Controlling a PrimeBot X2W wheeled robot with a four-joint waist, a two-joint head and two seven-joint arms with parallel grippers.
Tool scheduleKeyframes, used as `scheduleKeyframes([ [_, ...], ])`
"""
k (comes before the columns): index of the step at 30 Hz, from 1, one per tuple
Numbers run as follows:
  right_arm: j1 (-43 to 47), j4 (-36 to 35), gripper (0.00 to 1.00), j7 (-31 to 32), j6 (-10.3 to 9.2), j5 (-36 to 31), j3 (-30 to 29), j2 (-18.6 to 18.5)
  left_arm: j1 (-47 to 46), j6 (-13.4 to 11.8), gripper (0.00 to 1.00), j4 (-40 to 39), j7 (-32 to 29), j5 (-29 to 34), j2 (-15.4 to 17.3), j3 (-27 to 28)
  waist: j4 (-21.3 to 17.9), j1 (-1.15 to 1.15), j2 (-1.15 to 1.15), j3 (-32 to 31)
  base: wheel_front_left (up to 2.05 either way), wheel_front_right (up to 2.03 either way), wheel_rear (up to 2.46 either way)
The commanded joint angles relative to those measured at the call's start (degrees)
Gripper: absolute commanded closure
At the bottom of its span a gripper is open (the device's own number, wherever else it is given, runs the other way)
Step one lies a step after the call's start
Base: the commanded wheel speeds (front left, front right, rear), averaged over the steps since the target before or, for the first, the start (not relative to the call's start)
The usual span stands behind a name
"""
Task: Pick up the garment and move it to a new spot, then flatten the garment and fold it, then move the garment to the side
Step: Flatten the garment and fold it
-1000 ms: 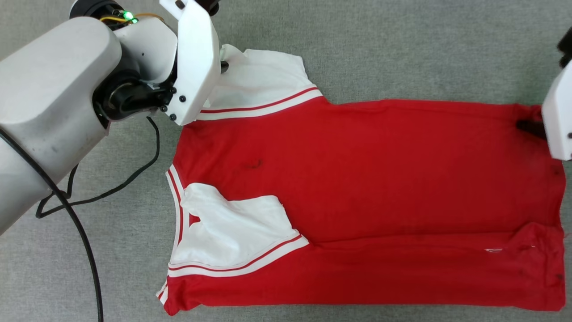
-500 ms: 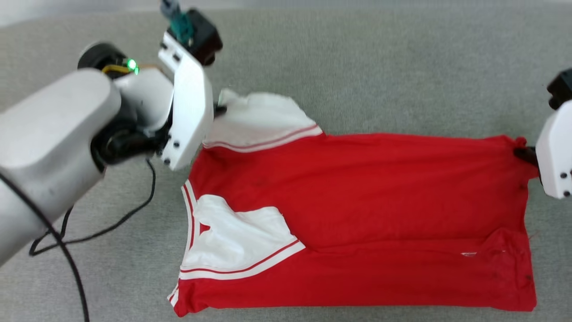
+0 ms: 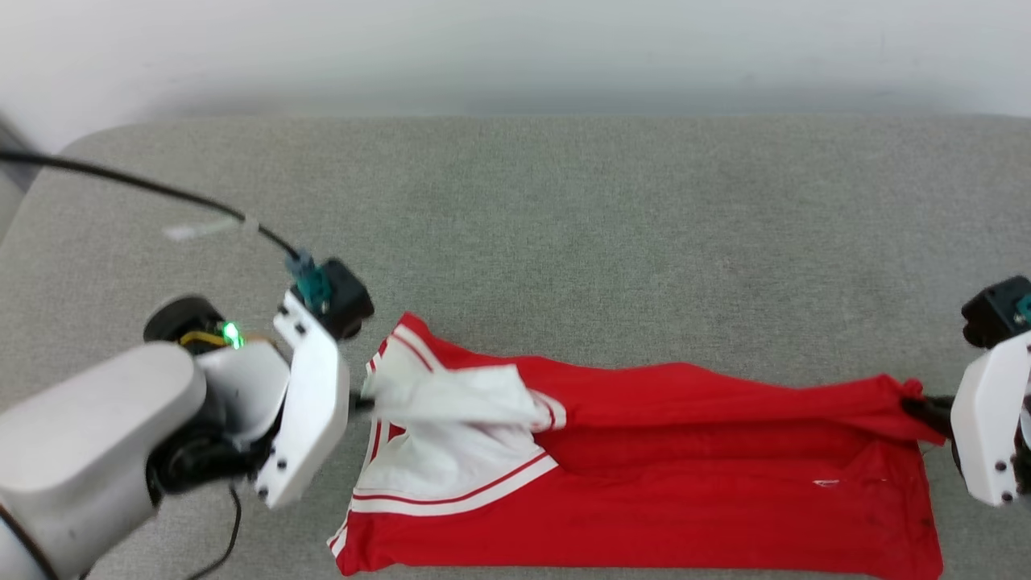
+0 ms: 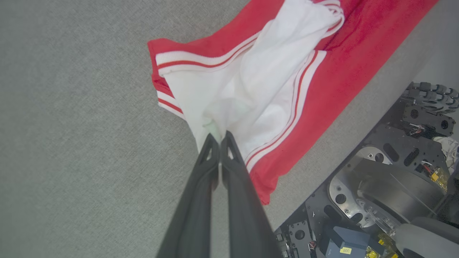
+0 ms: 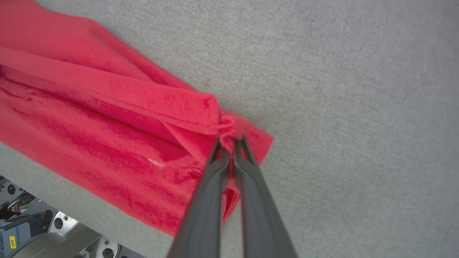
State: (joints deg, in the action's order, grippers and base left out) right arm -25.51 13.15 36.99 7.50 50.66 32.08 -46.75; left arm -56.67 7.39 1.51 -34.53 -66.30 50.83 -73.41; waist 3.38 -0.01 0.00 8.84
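Garment [image 3: 685, 499]: on the grey cloth-covered counter [image 3: 564, 225], close to its near edge. The near half lies flat, and the far long edge is raised and strung between the two claws.
Long axis: across the head view from left to right, with white sleeves and striped collar at the robot's left and the red hem at its right.
Left claw [image 4: 219, 138]: closed tight, pinching white sleeve [image 4: 265, 71] cloth at its tips; the garment stretches from it toward the right.
Right claw [image 5: 231, 141]: closed tight on a bunched red hem corner [image 5: 229, 125]; the garment stretches from it toward the left.
Nearer arm: neither, as each holds its own end of the same edge.
Coming move, as I judge it: bring the held edge toward the robot and over the flat half. The line between the claws should stay parallel to the long axis, or the fold will skew.
Carrier: the counter bears the near half, and the two claws hold up the far edge.
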Motion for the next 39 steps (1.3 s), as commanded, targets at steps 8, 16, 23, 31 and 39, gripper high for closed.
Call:
scheduleKeyframes([
  [8, 7.6, -1.4, 1.0, -2.7, -0.03, 0.2, 0.9, -1.3, 10.9, -0.4, 1.0, -0.2, 1.8, 0.4, 1.5, 0.0, -0.4, 0.01, 0.0, -1.2, 0.0, 0.0, 0.0],
  [16, 9.9, 1.3, 1.0, -3.7, -0.03, -2.8, 2.7, 1.8, 16.5, -0.4, 1.0, 4.7, 2.5, 0.7, -1.5, 0.1, -0.9, 0.01, 0.0, 0.8, 0.0, 0.0, 0.0],
  [23, 8.5, 1.8, 0.0, -5.9, -0.05, -3.5, 0.8, 3.4, 16.1, -0.9, 0.0, 6.1, 7.5, 0.2, -1.5, 2.6, -1.4, 0.01, 0.0, -0.4, 0.0, 0.0, 0.0],
  [31, 10.7, -4.4, 0.0, -9.9, -0.03, -1.8, -6.6, 1.8, 15.9, -5.5, 0.0, 2.7, 21.4, 6.4, 0.4, 7.4, -1.6, 0.01, 0.0, -2.3, 0.0, 0.0, 0.0],
  [39, 15.5, -4.9, 0.0, -12.0, -0.03, -0.5, -18.0, 2.5, 20.6, -15.9, 0.0, 1.3, 39.7, 11.5, -0.7, 12.6, -1.6, 0.01, 0.0, -1.3, 0.0, 0.0, 0.0],
])
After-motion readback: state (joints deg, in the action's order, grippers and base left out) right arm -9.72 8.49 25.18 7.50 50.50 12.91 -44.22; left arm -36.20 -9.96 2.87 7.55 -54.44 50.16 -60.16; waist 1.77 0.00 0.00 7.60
